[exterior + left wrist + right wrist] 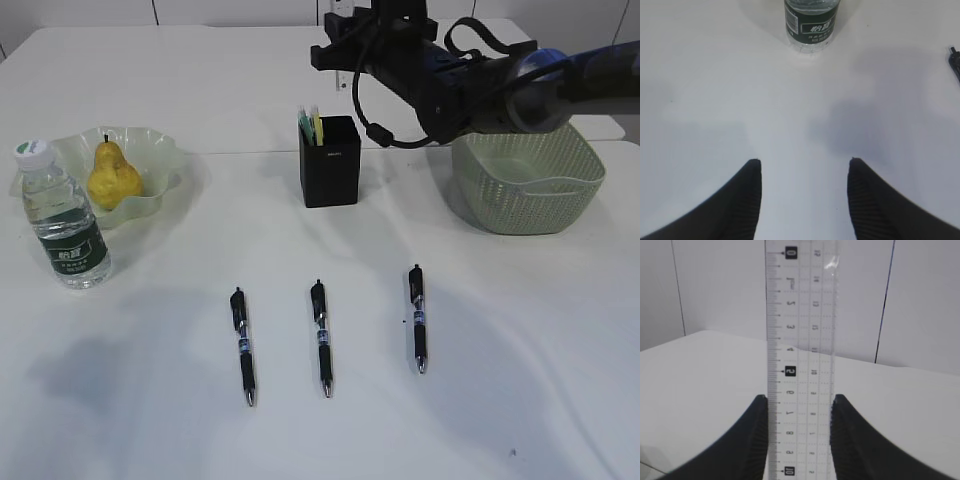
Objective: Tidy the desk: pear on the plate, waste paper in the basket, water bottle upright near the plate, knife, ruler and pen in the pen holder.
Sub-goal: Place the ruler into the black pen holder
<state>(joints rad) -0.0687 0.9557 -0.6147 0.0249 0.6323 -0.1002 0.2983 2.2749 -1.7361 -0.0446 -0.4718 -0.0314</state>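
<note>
My right gripper [799, 397] is shut on the transparent ruler [800, 340], which stands upright between its fingers. In the exterior view that gripper [345, 50] hangs above and behind the black pen holder [330, 160]. Something yellow and green [314, 125] sticks out of the holder; I cannot tell whether it is the knife. The yellow pear [113, 178] lies on the pale green plate [170, 160]. Beside it the water bottle [62, 215] stands upright. Three pens [322, 338] lie in a row in front. My left gripper [805, 162] is open over bare table, the water bottle [810, 22] ahead. The waste paper is out of view.
The sage green basket [527, 180] stands at the right, under the right arm. A pen tip [955, 62] shows at the right edge of the left wrist view. The left arm's shadow falls on the table at the front left.
</note>
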